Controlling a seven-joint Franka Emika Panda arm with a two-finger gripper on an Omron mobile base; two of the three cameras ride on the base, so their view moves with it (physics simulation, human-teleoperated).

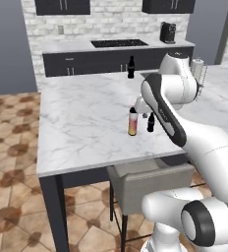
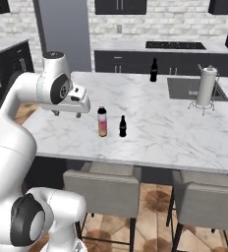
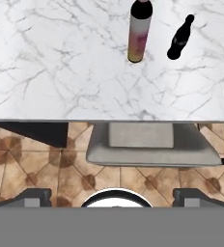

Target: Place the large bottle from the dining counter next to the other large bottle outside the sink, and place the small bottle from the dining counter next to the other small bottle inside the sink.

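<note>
The pink-to-orange large bottle point(image 1: 132, 123) point(image 2: 102, 121) point(image 3: 139, 31) stands upright on the white marble dining counter point(image 1: 81, 123) point(image 2: 155, 128), near its front edge. Right beside it stands a small dark bottle point(image 1: 150, 122) point(image 2: 122, 126) point(image 3: 180, 37). My gripper point(image 2: 68, 114) point(image 3: 112, 195) hangs open above the counter's front edge, to the left of both bottles in the right base view, holding nothing. The all-dark large bottle point(image 1: 131, 67) point(image 2: 154, 70) stands at the far edge, left of the dark sink point(image 2: 182, 88).
A paper towel holder point(image 2: 205, 86) point(image 1: 198, 69) stands by the sink. Grey-seated stools point(image 2: 103, 189) point(image 2: 207, 202) point(image 3: 152, 144) are tucked under the counter's front edge. A back counter holds a cooktop point(image 1: 118, 43) and a coffee machine point(image 1: 167, 32).
</note>
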